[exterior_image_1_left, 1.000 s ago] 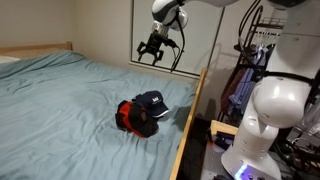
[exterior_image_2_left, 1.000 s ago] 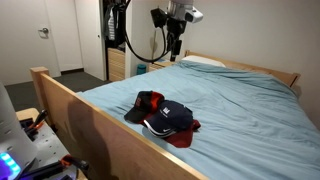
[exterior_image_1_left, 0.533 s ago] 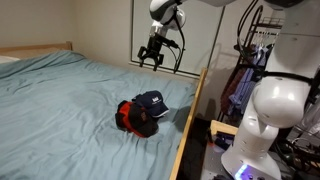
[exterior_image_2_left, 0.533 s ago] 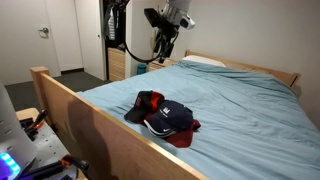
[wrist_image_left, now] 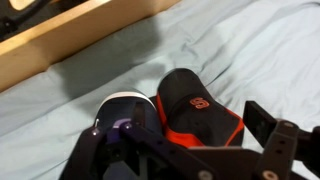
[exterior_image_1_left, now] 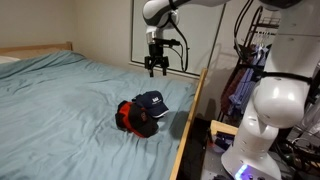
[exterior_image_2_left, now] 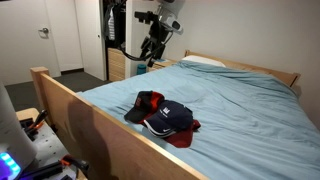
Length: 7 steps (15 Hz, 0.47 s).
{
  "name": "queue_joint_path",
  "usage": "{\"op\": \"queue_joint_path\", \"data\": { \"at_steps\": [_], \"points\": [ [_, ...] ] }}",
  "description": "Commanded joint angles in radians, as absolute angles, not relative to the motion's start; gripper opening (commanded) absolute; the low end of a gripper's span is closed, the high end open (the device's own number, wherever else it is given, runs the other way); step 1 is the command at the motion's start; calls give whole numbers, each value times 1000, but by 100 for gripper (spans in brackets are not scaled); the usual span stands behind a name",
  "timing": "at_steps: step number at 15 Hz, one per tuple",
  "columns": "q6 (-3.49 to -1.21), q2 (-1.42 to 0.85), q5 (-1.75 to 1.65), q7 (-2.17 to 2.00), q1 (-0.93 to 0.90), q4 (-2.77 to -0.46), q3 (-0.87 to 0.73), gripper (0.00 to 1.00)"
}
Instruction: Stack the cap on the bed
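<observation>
The dark navy cap [exterior_image_1_left: 150,101] lies on the bed [exterior_image_1_left: 60,90] near its wooden side rail, resting against a red-and-black cap [exterior_image_1_left: 127,117] and partly on a dark red one. Both exterior views show the first two, with the navy cap [exterior_image_2_left: 170,120] in front of the red-and-black one [exterior_image_2_left: 148,101] in the second. In the wrist view the red-and-black cap [wrist_image_left: 197,112] lies below the jaws, and the navy cap [wrist_image_left: 122,108] is partly hidden by the gripper body. My gripper [exterior_image_1_left: 157,69] hangs open and empty well above the sheet, apart from the caps; it also shows in the second exterior view [exterior_image_2_left: 150,55] and the wrist view [wrist_image_left: 180,150].
The light wooden frame [exterior_image_2_left: 70,100] runs along the bed's edge next to the caps. A pillow [exterior_image_2_left: 205,61] lies at the head. The white robot base [exterior_image_1_left: 240,163] and an equipment rack [exterior_image_1_left: 255,50] stand beside the bed. A door [exterior_image_2_left: 60,35] is behind.
The gripper has swung round and shifted slightly sideways above the bed, its fingers now pointing down at a slight tilt. The caps have not moved.
</observation>
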<state>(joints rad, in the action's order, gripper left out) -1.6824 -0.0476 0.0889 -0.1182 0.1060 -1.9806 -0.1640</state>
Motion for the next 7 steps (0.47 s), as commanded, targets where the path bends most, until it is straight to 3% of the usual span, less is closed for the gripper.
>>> {"op": "queue_joint_path", "data": {
  "at_steps": [1,7],
  "points": [
    [-1679,-87,-89,-149,87,-1964,-129,100],
    [-1699,-94,-113,-127,83,-1978,-115,100]
  ]
}}
